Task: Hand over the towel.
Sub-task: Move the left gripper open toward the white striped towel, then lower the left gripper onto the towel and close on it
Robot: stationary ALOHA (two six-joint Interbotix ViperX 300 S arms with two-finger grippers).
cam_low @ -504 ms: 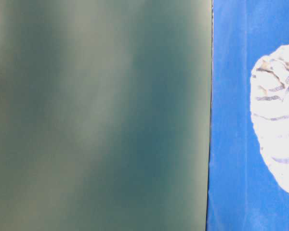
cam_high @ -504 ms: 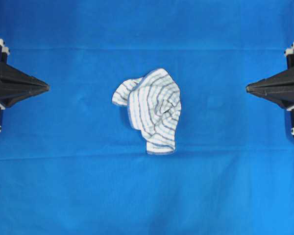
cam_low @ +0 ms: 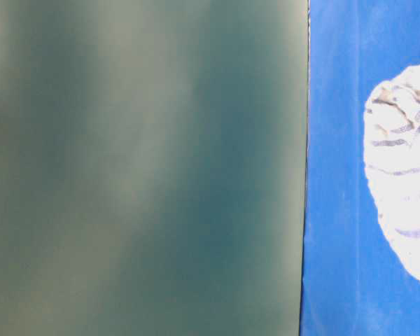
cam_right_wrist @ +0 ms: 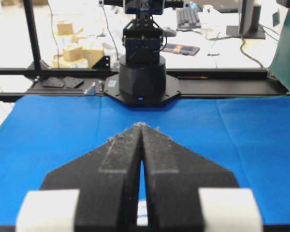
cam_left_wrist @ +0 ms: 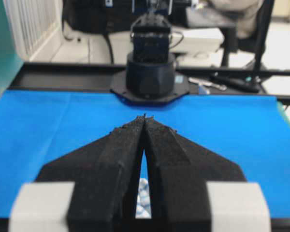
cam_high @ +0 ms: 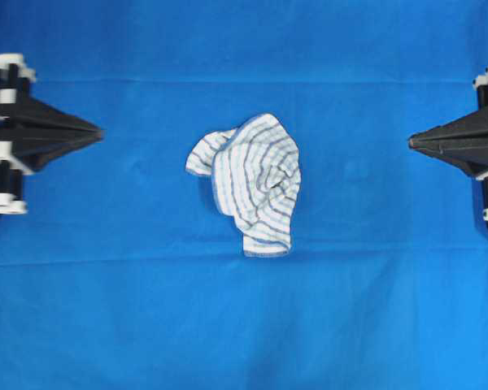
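Note:
The towel (cam_high: 252, 180) lies crumpled in the middle of the blue sheet, white with thin blue and grey stripes. In the table-level view the towel (cam_low: 404, 168) fills the right edge. My left gripper (cam_high: 100, 130) points at it from the left edge, shut and empty, well short of the cloth. From the right edge my right gripper (cam_high: 411, 145) faces it, also shut with nothing in it. A sliver of towel (cam_left_wrist: 143, 198) shows through the slit behind the left gripper (cam_left_wrist: 144, 117). The right gripper (cam_right_wrist: 141, 125) has its tips pressed together too.
A plain bright blue sheet (cam_high: 244, 325) covers the table. The opposite arm's base (cam_left_wrist: 150, 72) stands at the far edge in the left wrist view, and the other base (cam_right_wrist: 141, 77) in the right wrist view. A blurred grey-green panel (cam_low: 143, 168) blocks most of the table-level view.
My left gripper has moved a little right toward the towel and slightly up in the overhead view. The right gripper and the towel have not moved.

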